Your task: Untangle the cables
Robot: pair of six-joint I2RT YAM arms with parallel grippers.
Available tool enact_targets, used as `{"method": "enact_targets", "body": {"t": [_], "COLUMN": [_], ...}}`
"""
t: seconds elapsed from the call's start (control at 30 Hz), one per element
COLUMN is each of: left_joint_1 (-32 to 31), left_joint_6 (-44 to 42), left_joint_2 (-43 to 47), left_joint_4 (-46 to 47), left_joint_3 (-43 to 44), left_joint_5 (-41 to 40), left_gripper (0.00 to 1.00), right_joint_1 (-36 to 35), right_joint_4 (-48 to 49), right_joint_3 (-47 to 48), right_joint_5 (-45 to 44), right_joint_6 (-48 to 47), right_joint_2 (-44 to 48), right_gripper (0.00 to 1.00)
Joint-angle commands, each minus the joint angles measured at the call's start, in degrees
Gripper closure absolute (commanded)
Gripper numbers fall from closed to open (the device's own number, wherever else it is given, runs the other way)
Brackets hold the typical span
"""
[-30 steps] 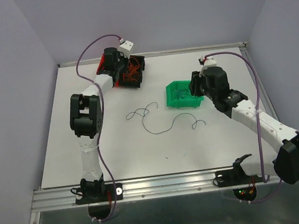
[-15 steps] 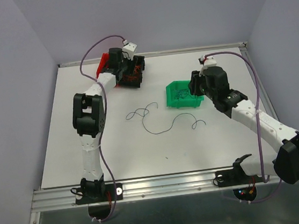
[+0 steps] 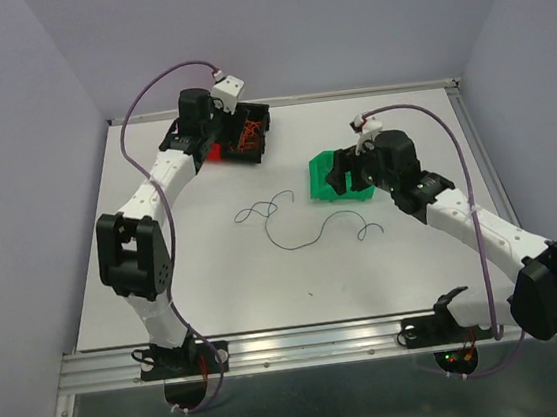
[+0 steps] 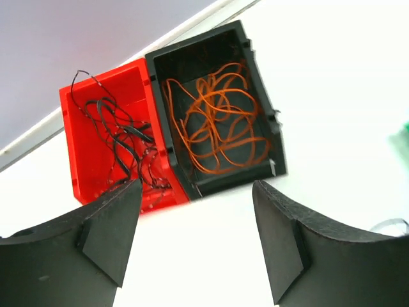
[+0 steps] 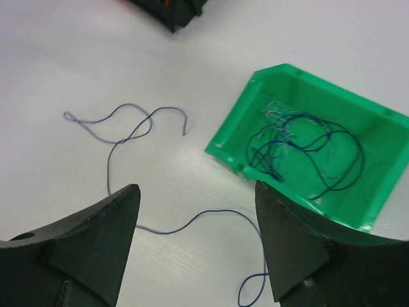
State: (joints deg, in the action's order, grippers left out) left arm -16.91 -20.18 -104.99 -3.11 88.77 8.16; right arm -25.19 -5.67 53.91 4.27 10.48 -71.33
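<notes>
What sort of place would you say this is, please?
Probably a robotics lab test cell: a white table boxed in by plain lilac walls, left arm and right arm bolted to a metal rail, plus red bin, black bin and green bin of cables.

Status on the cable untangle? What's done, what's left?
Done: orange cables lie in the black bin, black cables in the red bin, blue cables in the green bin. In hand: nothing; the left gripper and right gripper are both open and empty. Left: what looks like two loose blue strands crossing each other on the table.
</notes>
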Motion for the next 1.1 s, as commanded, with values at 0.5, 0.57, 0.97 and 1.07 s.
{"method": "enact_targets", "body": {"t": [0.5,0.57,0.97,1.07], "left_joint_1": [-1.73,-1.55,-1.55,-1.46], "left_joint_6": [2.61,2.69,1.99,2.08], "left_joint_2": [38.71,38.98,36.26,36.70], "left_joint_4": [26.40,27.63,28.34,28.51], "left_joint_3": [-39.71,-40.60,-41.13,-41.31], "left_joint_5": [-5.08,-5.52,-5.79,-5.62], "left_gripper": [0.01,0.01,0.01,0.01], "right_joint_1": [-21.13,-21.57,-24.64,-24.73], "right_joint_4": [6.79,9.00,7.62,5.85], "right_joint_3": [14.99,15.52,25.80,28.43], "right_joint_5": [-13.50,-15.34,-24.31,-26.15], "right_joint_6": [10.51,12.46,9.38,9.65], "right_joint_2": [-32.28,-33.61,-44.50,-46.70], "right_gripper": [0.00,0.00,0.00,0.00]}}
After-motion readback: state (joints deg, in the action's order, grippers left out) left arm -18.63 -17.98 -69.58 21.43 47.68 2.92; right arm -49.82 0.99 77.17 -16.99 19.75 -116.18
